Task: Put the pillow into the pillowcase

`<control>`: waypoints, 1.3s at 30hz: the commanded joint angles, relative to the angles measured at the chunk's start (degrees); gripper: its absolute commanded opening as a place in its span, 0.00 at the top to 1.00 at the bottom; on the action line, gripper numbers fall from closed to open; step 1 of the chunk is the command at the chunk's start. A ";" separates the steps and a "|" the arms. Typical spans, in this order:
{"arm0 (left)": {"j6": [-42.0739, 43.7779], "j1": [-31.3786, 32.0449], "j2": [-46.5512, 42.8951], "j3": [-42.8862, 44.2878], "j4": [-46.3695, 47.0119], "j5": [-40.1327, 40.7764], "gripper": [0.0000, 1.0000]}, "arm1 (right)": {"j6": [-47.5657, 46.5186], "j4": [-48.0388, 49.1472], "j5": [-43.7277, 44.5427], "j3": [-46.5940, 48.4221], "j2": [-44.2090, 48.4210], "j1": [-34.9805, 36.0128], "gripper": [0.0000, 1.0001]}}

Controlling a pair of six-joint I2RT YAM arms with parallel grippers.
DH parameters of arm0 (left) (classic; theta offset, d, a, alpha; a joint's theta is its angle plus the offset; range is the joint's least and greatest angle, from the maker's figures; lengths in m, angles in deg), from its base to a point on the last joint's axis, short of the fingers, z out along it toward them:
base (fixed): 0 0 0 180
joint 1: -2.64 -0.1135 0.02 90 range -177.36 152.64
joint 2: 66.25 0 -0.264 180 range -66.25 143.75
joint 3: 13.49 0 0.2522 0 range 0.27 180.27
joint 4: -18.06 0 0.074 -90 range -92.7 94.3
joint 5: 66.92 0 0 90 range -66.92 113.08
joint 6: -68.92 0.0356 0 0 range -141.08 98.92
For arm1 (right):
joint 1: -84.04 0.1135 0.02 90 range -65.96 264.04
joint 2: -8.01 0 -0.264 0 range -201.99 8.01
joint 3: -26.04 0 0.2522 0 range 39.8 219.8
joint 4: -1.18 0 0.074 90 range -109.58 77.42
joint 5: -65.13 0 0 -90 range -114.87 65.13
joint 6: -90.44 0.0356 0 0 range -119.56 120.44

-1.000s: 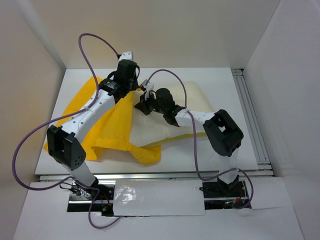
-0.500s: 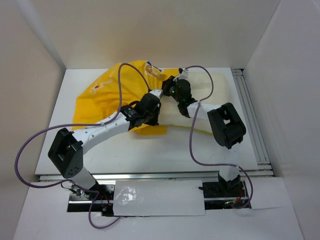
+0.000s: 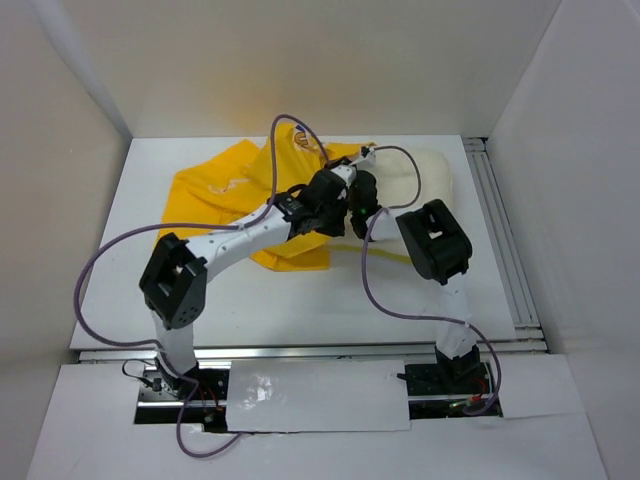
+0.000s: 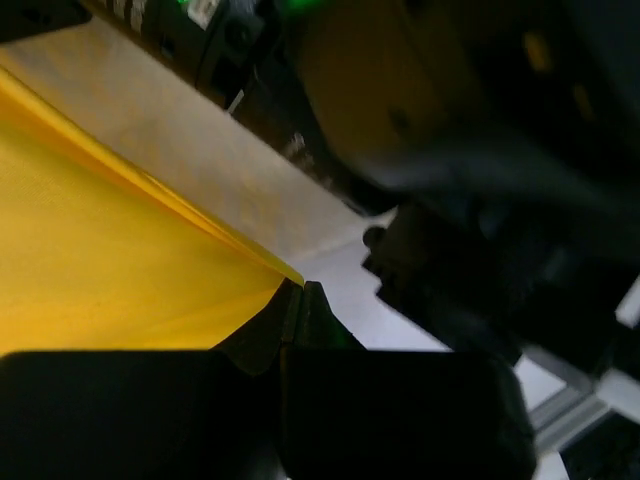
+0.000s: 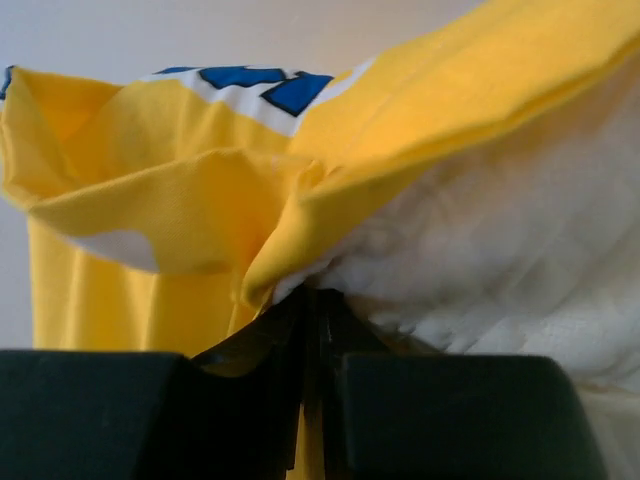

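The yellow pillowcase [image 3: 225, 190] lies bunched at the back middle of the table and covers only the left part of the pillow. Most of the cream pillow still [image 3: 428, 168] sticks out to the right. My left gripper [image 3: 333, 203] is shut on the pillowcase's lower edge; in the left wrist view its closed tips [image 4: 302, 290] pinch a yellow corner [image 4: 120, 270]. My right gripper [image 3: 362, 197] sits right beside it. In the right wrist view it [image 5: 312, 296] is shut on the yellow hem [image 5: 290, 235], just under the quilted white pillow [image 5: 500, 250]. Blue lettering [image 5: 250, 82] shows on the fabric.
The white walls of the enclosure surround the table [image 3: 300, 300]. A rail [image 3: 505, 240] runs along the right side. Purple cables [image 3: 375, 290] loop from both arms above the near half of the table. The right arm's black body [image 4: 480, 200] crowds the left wrist view.
Both grippers have moved right and together at the back middle. The pillowcase has been drawn rightward over the pillow, and much of the cream pillow still shows now.
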 commanded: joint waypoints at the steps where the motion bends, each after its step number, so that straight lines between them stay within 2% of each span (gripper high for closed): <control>1: 1.57 0.19 5.61 7.54 -7.46 -9.25 1.00 | 0.37 8.93 5.30 6.14 -0.71 -2.63 0.84; 2: 1.57 -0.60 6.40 8.96 -8.51 -10.13 0.99 | 0.89 7.09 3.89 6.67 -0.71 -4.81 0.66; 3: 2.18 -2.18 7.02 10.20 -9.13 -10.75 0.88 | 0.89 3.07 0.66 6.67 -0.71 -5.79 0.57; 4: 2.19 -2.89 7.03 11.08 -9.14 -10.76 0.70 | 0.89 0.33 -0.50 7.19 0.33 -6.67 0.52; 5: 2.80 -3.42 7.03 11.09 -9.74 -10.76 0.50 | -0.67 -2.30 -1.56 7.20 1.30 -8.07 0.47; 6: 3.33 -3.95 4.68 10.39 -9.75 -10.76 0.00 | -5.47 -8.86 -4.27 7.20 3.31 -8.61 0.26; 8: 3.33 -4.74 1.68 8.20 -9.75 -9.53 0.00 | -11.12 -16.10 -5.52 7.90 5.69 -9.14 0.13; 9: 3.33 -5.26 0.01 6.79 -9.75 -8.83 0.00 | -13.76 -25.96 -5.52 9.29 7.88 -9.14 0.05; 11: 2.20 -5.97 -5.85 1.70 -9.75 -5.42 0.00 | -21.49 -33.41 -4.91 10.80 10.17 -9.76 0.02; 12: 1.15 -6.84 -7.98 -0.14 -9.75 -4.35 0.00 | -24.30 -40.93 -2.73 11.32 12.45 -9.76 0.01; 13: -1.48 -7.46 -10.18 -3.99 -9.75 -3.64 0.00 | -31.12 -43.00 -2.71 11.33 13.60 -10.28 0.01; 15: -4.30 -8.60 -17.01 -10.58 -9.75 -1.98 0.00 | -38.01 -48.43 -4.63 10.02 16.50 -10.29 0.01; 16: -7.01 -9.48 -19.23 -12.88 -9.75 -1.01 0.00 | -48.40 -50.21 -7.86 9.40 17.38 -10.29 0.01; 18: -9.14 -10.80 -25.02 -17.37 -10.80 0.75 0.00 | -58.99 -58.79 -10.44 8.09 19.84 -8.62 0.01; 19: -10.37 -10.81 -26.53 -21.83 -10.81 1.63 0.00 | -69.14 -60.67 -11.32 7.03 20.81 -7.48 0.01; 21: -13.71 -12.64 -28.74 -26.42 -11.60 3.21 0.00 | -75.54 -61.57 -8.96 1.77 23.61 -5.19 0.01; 23: -15.73 -14.58 -29.45 -32.66 -9.33 1.65 0.00 | -79.86 -62.70 -11.05 -0.70 24.34 -4.58 0.01; 26: -15.13 -18.09 -26.74 -38.11 0.42 -2.38 0.00 | -82.16 -67.45 -18.34 -0.02 24.95 -4.57 0.01; 31: -15.65 -18.02 -21.46 -39.54 13.87 -3.29 0.00 | -82.78 -67.19 -20.38 1.30 24.43 -0.89 0.01; 34: -15.65 -16.44 -17.68 -36.82 15.12 1.27 0.00 | -83.57 -70.26 -22.05 2.45 23.90 1.31 0.01; 39: -14.87 -16.43 -10.30 -30.32 11.00 8.83 0.00 | -83.05 -69.49 -17.93 0.00 23.90 2.81 0.01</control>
